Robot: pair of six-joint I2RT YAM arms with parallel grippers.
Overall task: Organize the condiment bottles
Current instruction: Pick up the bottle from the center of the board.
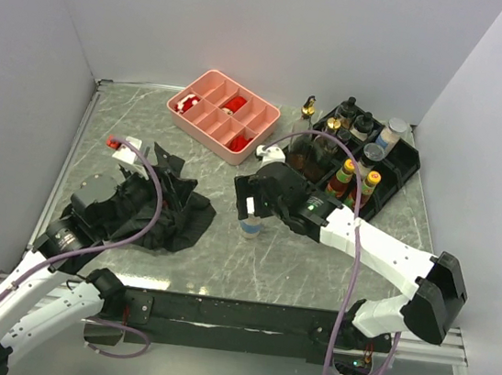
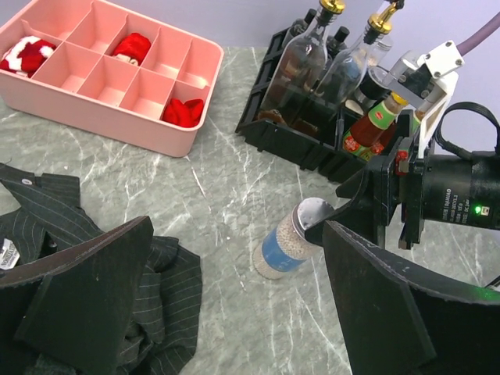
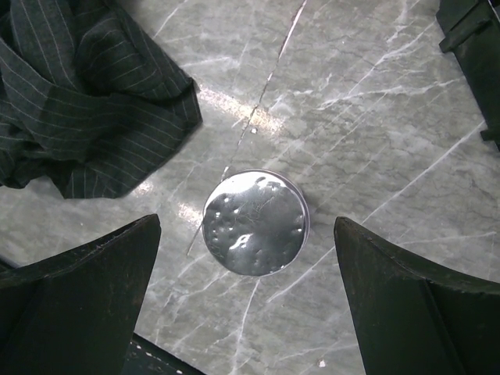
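Bare table surrounds the shaker; black cloth lies near its left, bottle rack behind-right.

Item one: the shaker is standing upright on the table near its centre, directly beneath the right hand, between its spread fingers and touching neither. The rack is sitting behind and right of it, holding the other bottles upright. The compartment tray is lying at the rear, left of the rack. The cloth is lying left of the shaker, partly under the left hand.
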